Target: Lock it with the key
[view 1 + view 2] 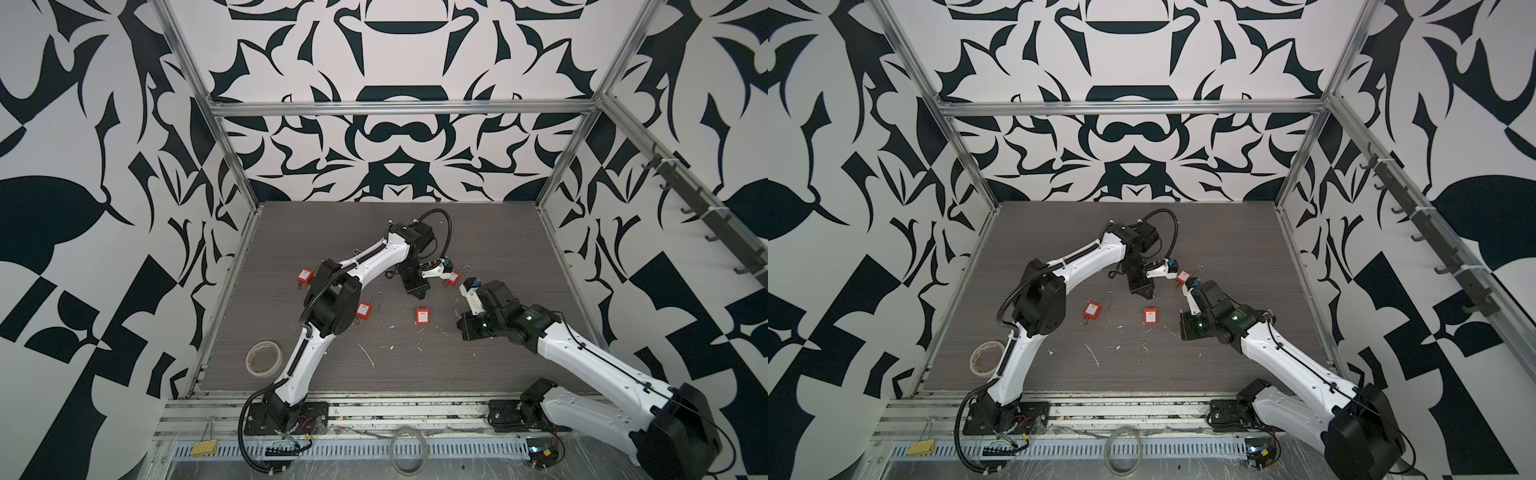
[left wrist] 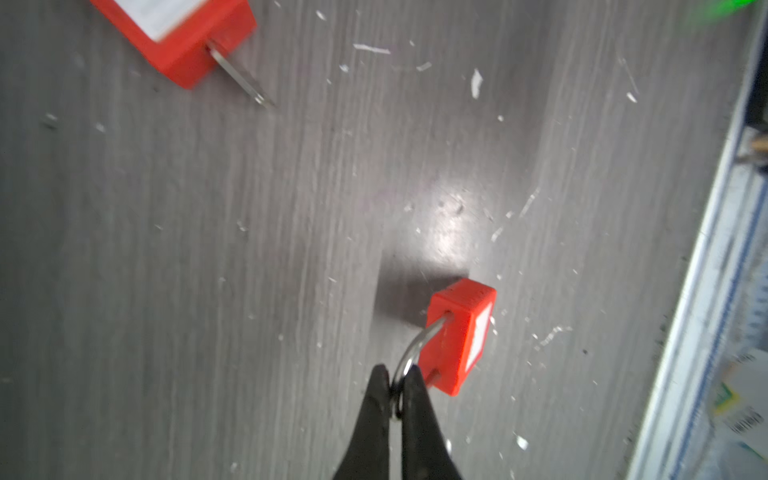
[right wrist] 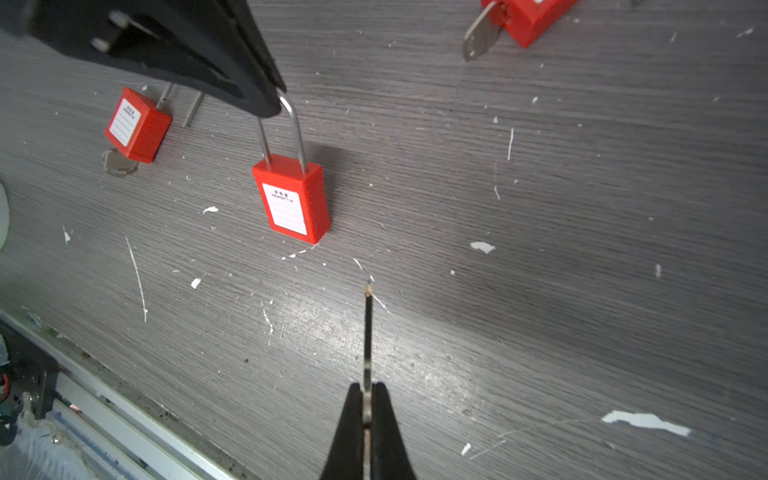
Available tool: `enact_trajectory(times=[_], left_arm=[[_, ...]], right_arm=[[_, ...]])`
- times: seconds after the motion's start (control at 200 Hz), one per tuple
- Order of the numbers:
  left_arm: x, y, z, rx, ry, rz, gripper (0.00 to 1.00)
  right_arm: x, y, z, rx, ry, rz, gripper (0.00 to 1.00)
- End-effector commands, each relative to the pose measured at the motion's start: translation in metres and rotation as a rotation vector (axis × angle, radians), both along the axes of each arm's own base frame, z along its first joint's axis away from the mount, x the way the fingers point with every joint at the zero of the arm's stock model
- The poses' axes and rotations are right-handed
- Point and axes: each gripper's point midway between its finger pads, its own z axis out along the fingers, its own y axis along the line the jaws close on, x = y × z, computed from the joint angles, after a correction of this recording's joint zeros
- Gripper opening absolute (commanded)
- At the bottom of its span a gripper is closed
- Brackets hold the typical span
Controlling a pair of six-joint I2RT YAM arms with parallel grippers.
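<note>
A red padlock [image 3: 293, 199] with a white label stands upright on the grey table, also seen from behind as the padlock [image 2: 461, 336]. My left gripper [image 2: 397, 386] is shut on the top of its steel shackle [image 3: 293, 129], and both shackle legs meet the body. My right gripper [image 3: 366, 392] is shut on a thin metal key [image 3: 368, 332], seen edge-on, whose tip points towards the padlock's base but stays apart from it. In both top views this padlock [image 1: 452, 277] [image 1: 1182, 276] sits between the two wrists at mid-right of the table.
Three more red padlocks lie flat on the table [image 1: 304, 276], [image 1: 363, 311], [image 1: 422, 316]; two of them show keys in them in the right wrist view [image 3: 137, 131], [image 3: 528, 16]. A tape roll [image 1: 264, 358] lies front left. Metal rails [image 1: 232, 291] edge the table.
</note>
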Motion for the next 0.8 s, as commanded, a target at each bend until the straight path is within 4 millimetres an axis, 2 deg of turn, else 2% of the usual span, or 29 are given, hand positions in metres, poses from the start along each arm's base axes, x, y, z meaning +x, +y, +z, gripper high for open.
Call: enact_trajectory(times=[0.0, 0.16, 0.225, 0.315, 0.42, 0.435, 0.455, 0.545, 0.6, 0.69, 0.795], left_arm=[[0.011, -0.002, -0.026, 0.025, -0.035, 0.011, 0.09], [0.017, -0.009, -0.03, -0.004, -0.043, 0.027, 0.13], [0.02, -0.009, -0.029, -0.011, -0.042, 0.04, 0.18], [0.025, -0.008, -0.025, -0.038, -0.034, 0.066, 0.23], [0.037, -0.007, -0.011, -0.083, -0.06, 0.108, 0.32], [0.039, -0.007, -0.007, -0.096, -0.065, 0.115, 0.38], [0.042, -0.006, -0.003, -0.112, -0.069, 0.127, 0.42], [0.054, -0.002, 0.023, -0.194, -0.081, 0.197, 0.53], [0.065, 0.002, 0.044, -0.268, -0.114, 0.239, 0.55], [0.076, 0.021, 0.078, -0.371, -0.172, 0.321, 0.56], [0.066, 0.046, 0.103, -0.47, -0.188, 0.406, 0.56]], right_arm=[[0.009, 0.009, 0.004, 0.04, -0.025, -0.017, 0.0], [0.015, 0.015, -0.003, 0.043, 0.007, -0.024, 0.0], [0.018, 0.017, -0.004, 0.038, 0.017, -0.028, 0.0], [0.019, 0.02, -0.007, 0.035, 0.033, -0.024, 0.0], [0.021, 0.022, -0.007, 0.04, 0.042, -0.033, 0.0], [0.022, 0.022, -0.007, 0.041, 0.042, -0.035, 0.0], [0.023, 0.023, -0.007, 0.044, 0.042, -0.038, 0.0], [0.028, 0.03, -0.006, 0.066, 0.051, -0.039, 0.0], [0.032, 0.034, -0.006, 0.079, 0.057, -0.037, 0.0], [0.039, 0.043, -0.006, 0.099, 0.068, -0.04, 0.0], [0.048, 0.051, -0.011, 0.109, 0.086, -0.041, 0.0]])
